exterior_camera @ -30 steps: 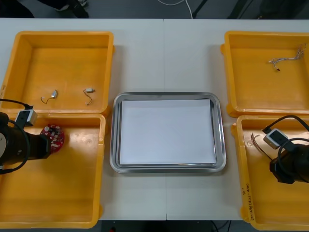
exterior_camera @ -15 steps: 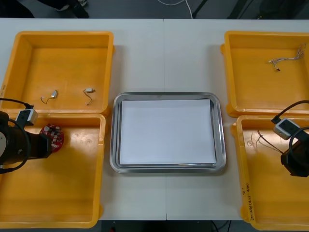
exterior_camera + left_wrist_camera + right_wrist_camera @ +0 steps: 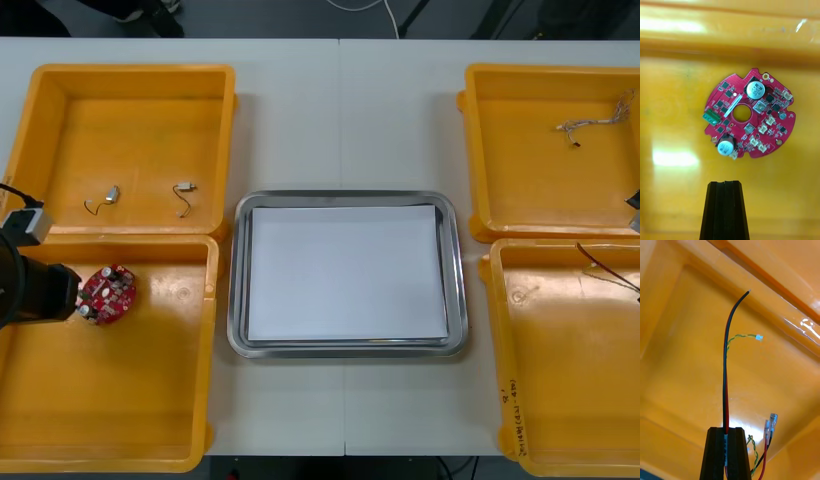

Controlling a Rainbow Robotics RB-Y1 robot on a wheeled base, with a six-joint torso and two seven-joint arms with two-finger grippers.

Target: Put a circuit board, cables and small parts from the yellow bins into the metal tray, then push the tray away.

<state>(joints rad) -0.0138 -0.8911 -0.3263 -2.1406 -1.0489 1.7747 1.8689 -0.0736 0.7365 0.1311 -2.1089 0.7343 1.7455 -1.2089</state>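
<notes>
Over the last second the right arm has drawn off to the right edge of the front view. The left arm has backed toward the left edge, uncovering the round red circuit board [image 3: 108, 293] it partly hid before. The left gripper [image 3: 725, 182] has its black fingers pressed together on nothing. The board lies flat beyond their tips, apart from them, on the floor of the near left yellow plastic bin [image 3: 120, 400], close to that bin's far wall. The left wrist view adds the board's detail: a hole at the middle, two silver cylinders, a green block and small white sockets.

The right gripper [image 3: 726, 428] is clamped on a thin black and red cable [image 3: 725, 382], which rises from between the fingers and bends near its bare tip. Past it, the right wrist view shows a twisted yellow-green cable [image 3: 738, 338] and two wires with clear connectors [image 3: 770, 423] over an orange bin floor. From the front, thin dark strands [image 3: 603, 268] cross the far corner of the near right yellow plastic bin [image 3: 560, 390] toward the edge; which cable they are, I cannot tell.

The front view lays out the rest. The shiny metal tray [image 3: 238, 280], white inside, sits between the bins on the light table [image 3: 340, 120]. Two small metal parts [image 3: 110, 195] lie in the far left yellow plastic bin [image 3: 130, 110], and a pale twisted cable [image 3: 595, 122] lies in the far right yellow plastic bin [image 3: 540, 180].
</notes>
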